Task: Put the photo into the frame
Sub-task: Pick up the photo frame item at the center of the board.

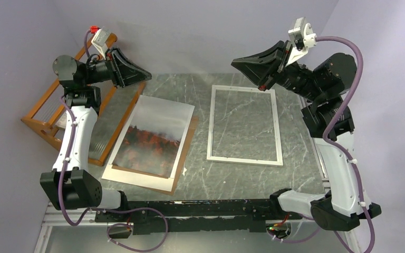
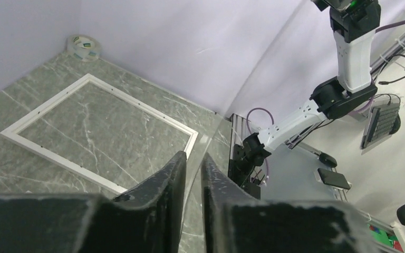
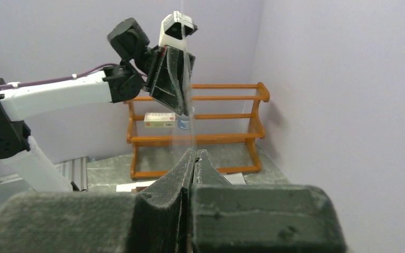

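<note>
Photo (image 1: 153, 139): flat on the table (image 1: 295, 174), left of centre in the top view, below and just right of the left gripper (image 1: 146, 75), well apart from it and untouched. The right gripper (image 1: 234, 63) is further off, toward the upper right.

Left gripper: raised off the table, tips pointing toward picture centre. Wrist view: fingers (image 2: 171, 176) narrowly parted, and the slot looks wider than the thin edge of the clear pane (image 3: 182, 134) running through it. Cannot tell whether the pads touch the pane.

Right gripper: also raised, facing the left one. Wrist view: jaws pressed together on the pane's near edge. The pane rises edge-on from the tips to the left gripper at upper centre.

Photo, look: large print with a white border, pale misty grey in the upper half, red-orange trees and dark ground in the lower half. It sits skewed, top leaning right. Under it lies a brown backing board (image 1: 189, 150), showing along the right and bottom edges.

Frame (image 1: 211, 126): thin white rectangle flat on the table, right of the photo and apart from it. The marbled tabletop shows through its opening.

Far left: orange wooden rack (image 1: 42, 124), partly behind the left arm
</note>
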Available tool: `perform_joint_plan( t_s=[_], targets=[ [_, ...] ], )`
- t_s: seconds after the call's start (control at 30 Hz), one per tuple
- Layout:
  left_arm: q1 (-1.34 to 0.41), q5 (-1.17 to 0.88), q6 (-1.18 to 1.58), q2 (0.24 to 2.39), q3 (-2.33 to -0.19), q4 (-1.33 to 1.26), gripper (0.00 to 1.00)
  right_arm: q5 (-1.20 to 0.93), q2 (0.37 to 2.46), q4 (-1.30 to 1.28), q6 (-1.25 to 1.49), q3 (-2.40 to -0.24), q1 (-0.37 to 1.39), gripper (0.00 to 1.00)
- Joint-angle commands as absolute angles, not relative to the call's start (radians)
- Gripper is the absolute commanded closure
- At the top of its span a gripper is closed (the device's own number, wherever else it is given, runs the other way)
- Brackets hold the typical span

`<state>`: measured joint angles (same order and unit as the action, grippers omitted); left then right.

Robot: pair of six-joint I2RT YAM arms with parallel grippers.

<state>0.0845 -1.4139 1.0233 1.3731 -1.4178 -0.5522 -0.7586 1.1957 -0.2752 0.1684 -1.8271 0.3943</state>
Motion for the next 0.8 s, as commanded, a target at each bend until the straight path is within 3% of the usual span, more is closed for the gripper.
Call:
perform_joint_plan(
  t_s=[0.0,0.07,0.13,0.17,0.27,0.33,0.4,0.5,0.77],
  targets=[
    [0.081,-1.438,1.080,1.378,-1.449,-0.635,0.85,-0.714,1.180,-0.185,0.197,-1.803,0.383,1.00],
    [0.083,-1.421,1.105,1.385,-1.459,-0.645,0.96,-0.701,1.178,-0.184,0.200,-1.785,0.379,1.00],
    [0.084,-1.409,1.122,1.386,-1.472,-0.656,0.97,-0.674,1.168,-0.171,0.223,-1.756,0.371,0.97],
    [0.086,-1.401,1.134,1.384,-1.478,-0.670,0.97,-0.665,1.163,-0.151,0.241,-1.722,0.364,0.92],
    [0.087,-1.380,1.189,1.386,-1.500,-0.746,0.97,-0.660,1.160,-0.099,0.300,-1.660,0.345,0.48],
    [0.090,-1.364,1.209,1.387,-1.516,-0.758,0.98,-0.667,1.156,-0.056,0.333,-1.612,0.330,0.29],
    [0.090,-1.343,1.219,1.388,-1.530,-0.746,0.97,-0.686,1.150,0.029,0.377,-1.540,0.314,0.17],
    [0.091,-1.313,1.226,1.392,-1.552,-0.707,0.97,-0.726,1.155,0.205,0.474,-1.417,0.282,0.09],
    [0.091,-1.260,1.314,1.389,-1.594,-0.738,0.98,-0.834,1.261,0.667,0.849,-1.263,0.216,0.06]
  ],
)
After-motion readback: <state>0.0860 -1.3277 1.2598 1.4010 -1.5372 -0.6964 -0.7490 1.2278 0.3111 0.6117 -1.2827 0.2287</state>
